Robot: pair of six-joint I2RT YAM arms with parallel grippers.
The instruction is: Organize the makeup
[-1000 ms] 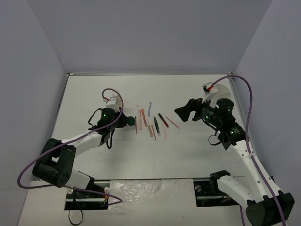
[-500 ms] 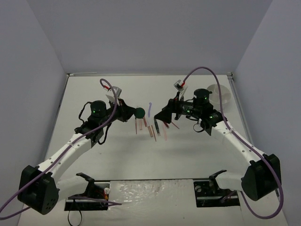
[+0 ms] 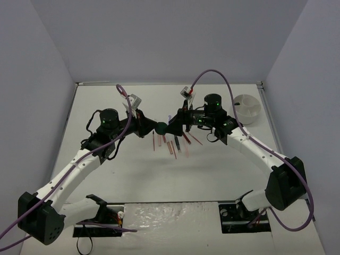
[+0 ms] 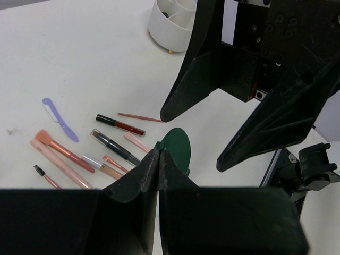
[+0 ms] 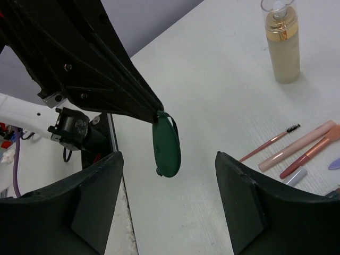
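My left gripper (image 3: 157,128) is shut on the edge of a dark green round disc (image 3: 161,127) and holds it above the table, over the makeup sticks (image 3: 172,143). The disc also shows in the left wrist view (image 4: 178,149) and the right wrist view (image 5: 166,143). My right gripper (image 3: 172,120) is open and faces the disc from the right, its fingers (image 5: 95,202) on either side of it and a little short of it. Pink, red and black sticks (image 4: 114,143) and a lilac one (image 4: 58,117) lie on the table. A clear bottle of beige liquid (image 5: 283,45) stands upright.
The white round divided bowl (image 3: 247,106) stands at the back right, and also shows in the left wrist view (image 4: 170,18). Grey walls close in the table on three sides. The two arms meet over the middle of the table.
My left gripper has lifted the green disc and carried it right, over the sticks. My right gripper has swung left from the bowl's side and now faces the disc.
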